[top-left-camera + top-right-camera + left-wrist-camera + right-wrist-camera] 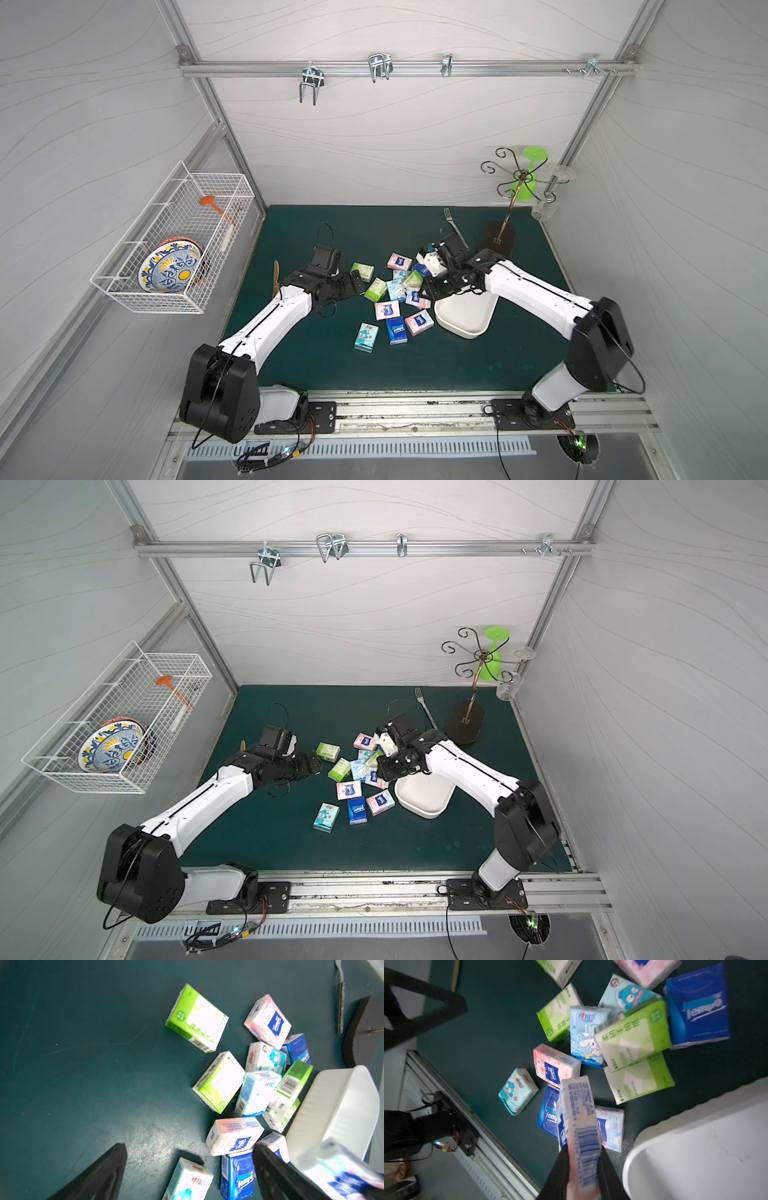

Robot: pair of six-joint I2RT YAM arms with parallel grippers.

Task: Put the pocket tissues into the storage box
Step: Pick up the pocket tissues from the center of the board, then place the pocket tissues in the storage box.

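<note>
The right gripper (583,1159) is clamped on a pink packet (579,1118) of tissues. Its black fingers (558,1169) pinch the barcode end, so the packet stands edge-on above a dark blue Tempo packet (548,1113) and another pink one lying on the dark green mat (492,1028). In a top view this gripper (430,291) sits at the far left corner of the storage box (465,322), a shallow white tray with rounded corners resting on the mat. The other pocket tissues (395,291) lie loose on the mat in a cluster just left of the box, some overlapping. A green packet (362,271) is at the far left edge of the cluster and a light blue cartoon packet (366,337) at its near edge. The left gripper (356,283) hangs beside that green packet with its jaws spread wide and nothing between them. In the left wrist view its two dark fingers (99,1174) frame the mat and the nearest packets. A fork (453,226) lies on the mat behind the right arm, and a white wire basket (137,286) on the left wall holds a patterned plate (170,268).
</note>
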